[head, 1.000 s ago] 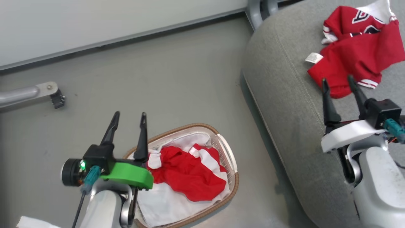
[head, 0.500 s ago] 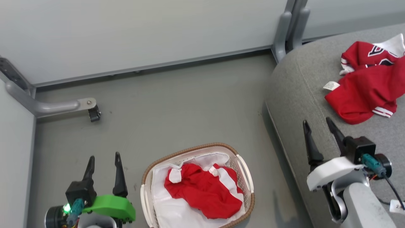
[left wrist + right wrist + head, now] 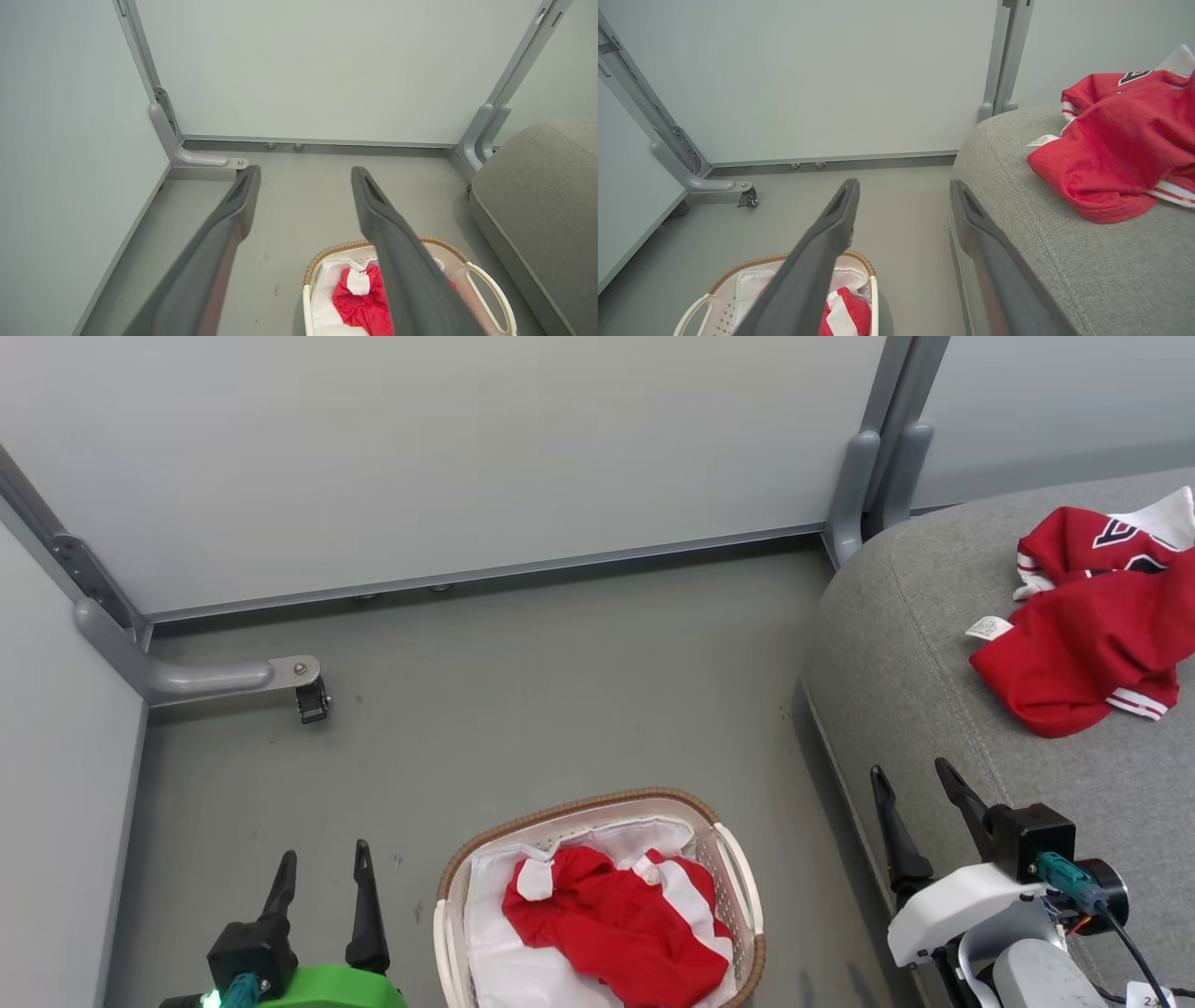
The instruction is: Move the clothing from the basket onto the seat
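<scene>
Right wrist view: jersey atop sofa

**Red on Grey**

The clothing is red with white stripes. The basket is perforated white with a brown woven rim and white liner. The second garment is red with white striped trim; the seat is grey weave.

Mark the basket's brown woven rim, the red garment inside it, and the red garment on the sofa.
Oval white plastic basket (image 3: 579,800): head view, brown woven rim.
Red white-striped fabric garment inside it (image 3: 611,933): head view, crumpled middle.
Red lettered fabric garment (image 3: 1083,649): head view, red middle.
</scene>
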Controlling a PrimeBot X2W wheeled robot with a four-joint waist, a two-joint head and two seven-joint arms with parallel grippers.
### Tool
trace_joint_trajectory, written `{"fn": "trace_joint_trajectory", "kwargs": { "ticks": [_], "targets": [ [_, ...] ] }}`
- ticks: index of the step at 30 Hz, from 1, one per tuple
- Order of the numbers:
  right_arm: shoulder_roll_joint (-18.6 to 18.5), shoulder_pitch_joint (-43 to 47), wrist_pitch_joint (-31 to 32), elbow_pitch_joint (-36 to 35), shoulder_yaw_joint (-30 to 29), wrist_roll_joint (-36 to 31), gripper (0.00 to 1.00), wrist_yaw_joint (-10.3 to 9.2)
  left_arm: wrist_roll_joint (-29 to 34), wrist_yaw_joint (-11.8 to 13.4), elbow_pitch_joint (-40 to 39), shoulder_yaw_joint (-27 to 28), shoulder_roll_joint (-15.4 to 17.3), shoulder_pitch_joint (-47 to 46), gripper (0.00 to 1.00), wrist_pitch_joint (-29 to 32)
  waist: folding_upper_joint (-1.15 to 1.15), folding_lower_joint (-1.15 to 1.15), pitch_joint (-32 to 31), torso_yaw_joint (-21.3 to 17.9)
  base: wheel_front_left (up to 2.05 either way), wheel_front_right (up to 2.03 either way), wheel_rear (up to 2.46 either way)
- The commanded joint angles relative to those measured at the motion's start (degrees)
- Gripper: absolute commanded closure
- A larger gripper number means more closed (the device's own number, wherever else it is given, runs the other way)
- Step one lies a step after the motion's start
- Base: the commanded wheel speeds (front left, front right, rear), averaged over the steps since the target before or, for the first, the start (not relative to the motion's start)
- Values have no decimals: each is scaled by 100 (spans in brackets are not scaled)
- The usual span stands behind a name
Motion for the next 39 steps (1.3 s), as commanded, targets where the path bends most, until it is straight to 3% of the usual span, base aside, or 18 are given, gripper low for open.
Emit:
{"fn": "trace_joint_trajectory", "kwargs": {
  "ticks": [1, 9, 20, 39],
  "targets": [
    [1, 17, -11, 7, 2, 18, 0, -8, 17, 0, -9, -20, 15, -2, 0, 3, 0, 1, 22, -17, 0, 0, 0],
    [-18, -295, -11, -146, 59, 85, 0, -8, -57, -121, 249, -349, 14, -329, 0, 3, 0, 1, 390, -174, 0, 0, 0],
    [-136, -960, -11, -645, 230, 297, 0, -8, -356, -179, 990, -1042, 17, -1265, 0, 4, 0, 1, 1559, -579, 0, 0, 0],
    [-97, -1783, -11, -1084, 428, 429, 0, -8, -653, -525, 3295, -2271, 26, -2928, 0, 2, 0, 1, 3080, -1273, 0, 0, 0]
  ]
}}
